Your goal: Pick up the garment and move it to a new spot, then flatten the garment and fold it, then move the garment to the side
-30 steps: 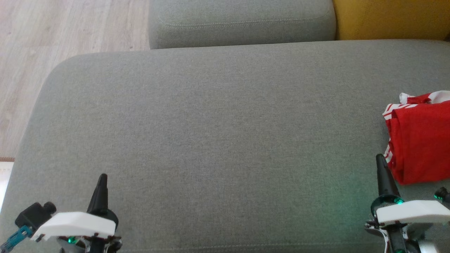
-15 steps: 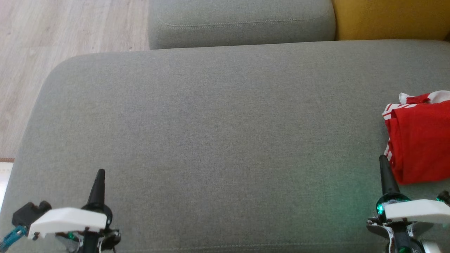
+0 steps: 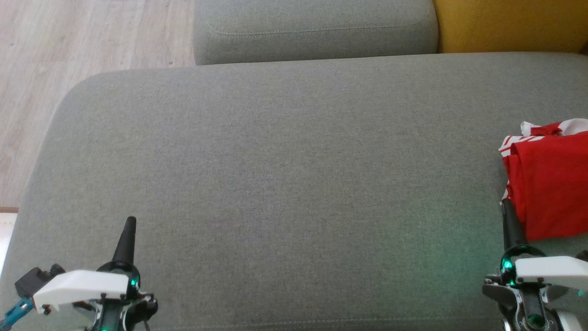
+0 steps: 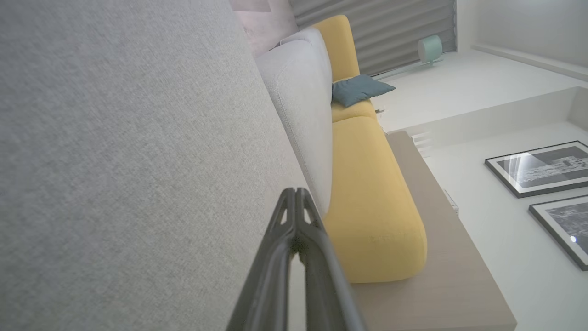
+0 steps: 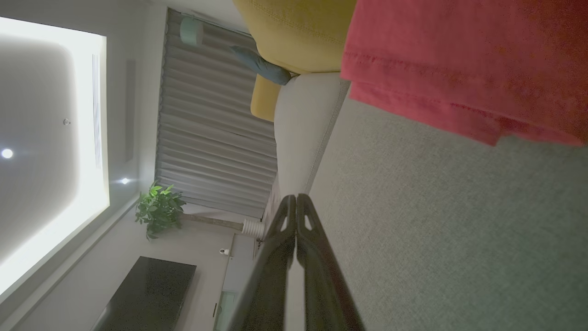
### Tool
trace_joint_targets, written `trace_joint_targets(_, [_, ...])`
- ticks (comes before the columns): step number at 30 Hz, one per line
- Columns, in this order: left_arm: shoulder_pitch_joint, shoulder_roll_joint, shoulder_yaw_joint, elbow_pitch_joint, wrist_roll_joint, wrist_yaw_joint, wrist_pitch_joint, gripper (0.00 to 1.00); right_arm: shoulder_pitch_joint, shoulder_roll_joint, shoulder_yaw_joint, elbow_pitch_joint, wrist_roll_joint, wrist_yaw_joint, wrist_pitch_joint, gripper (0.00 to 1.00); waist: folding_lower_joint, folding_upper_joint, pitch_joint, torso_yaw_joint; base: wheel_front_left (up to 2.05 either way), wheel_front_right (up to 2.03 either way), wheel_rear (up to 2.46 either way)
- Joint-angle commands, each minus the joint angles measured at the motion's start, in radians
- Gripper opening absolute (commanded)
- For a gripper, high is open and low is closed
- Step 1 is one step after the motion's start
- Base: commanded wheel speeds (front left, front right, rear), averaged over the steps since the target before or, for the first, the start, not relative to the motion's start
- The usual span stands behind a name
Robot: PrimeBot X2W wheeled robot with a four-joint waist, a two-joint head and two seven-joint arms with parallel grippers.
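**Red garment lies by the right hand, both hands pressed together**

The garment [image 3: 549, 184] lies on the grey sofa seat [image 3: 285, 174] at the far right of the head view, cut off by the frame edge. It is red, bunched into a rough folded heap, with red-and-white striped trim showing along its left and far sides.

The right hand [image 3: 506, 203] sits at the lower right with its tips just beside the near left corner of the garment. In the right wrist view the right hand [image 5: 294, 196] has its two dark fingers [image 5: 321, 280] pressed together with nothing between them. The garment's hem [image 5: 459, 59] lies ahead of the tips and off to that view's right, with a strip of bare grey seat between hem and tips.

The left hand [image 3: 130, 221] is at the lower left, well apart from the garment, with the whole width of the seat between them. In the left wrist view the left hand [image 4: 296, 191] is likewise pressed together and holds nothing, hovering over plain grey fabric.

Beyond the seat are a grey back cushion [image 3: 312, 27], a yellow cushion [image 3: 510, 23] to its right and wooden floor [image 3: 92, 41] to the left.
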Motion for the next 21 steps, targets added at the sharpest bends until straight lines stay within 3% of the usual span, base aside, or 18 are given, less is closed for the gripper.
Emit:
trace_joint_targets(1, [-0.069,0.004,0.038,-0.026,-0.035,-0.014,0.011,0.0,-0.06,-0.021,0.012,-0.023,0.041,0.003,0.004,0.0,0.0,0.0,0.0,0.0,0.0,0.0,0.0])
trace_joint_targets(21, [-0.107,-0.02,0.086,0.006,-0.243,-0.058,0.062,0.0,-0.1,-0.02,-0.007,0.026,0.258,0.004,0.02,0.0,0.0,0.0,-0.002,-0.001,0.0,0.0,0.0])
